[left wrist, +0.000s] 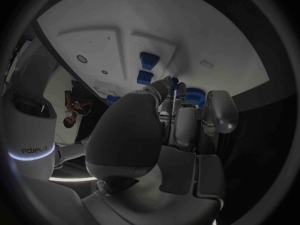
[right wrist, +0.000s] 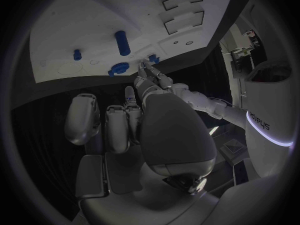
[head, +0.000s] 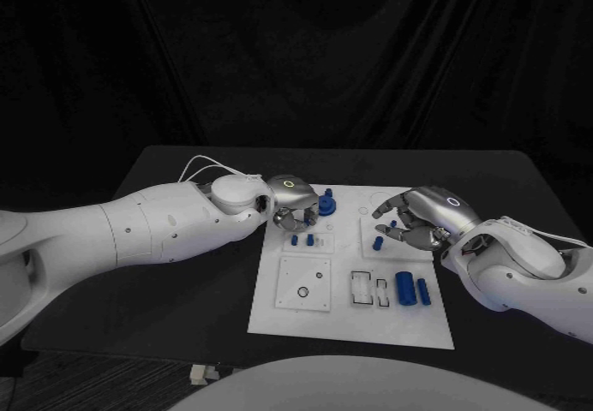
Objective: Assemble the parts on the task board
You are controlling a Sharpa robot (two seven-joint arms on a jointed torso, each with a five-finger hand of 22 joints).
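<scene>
My left robot hand (head: 293,205) fingers curled over small blue pegs (head: 301,241) at the white rectangular task board's (head: 352,318) eleven o'clock, grip I cannot tell, right robot hand (head: 418,218) spread apart at two o'clock.

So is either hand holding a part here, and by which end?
Cannot be told: the left hand and right hand hover over the task board, the left hand's fingertips largely hidden.

The black table (head: 185,282) carries the white task board (head: 352,321), which lies flat at its middle with one long edge toward the robot. Dark bare tabletop shows all round the board, wider on the left side than on the right, and a black curtain (head: 309,68) hangs behind the table's far edge.
</scene>
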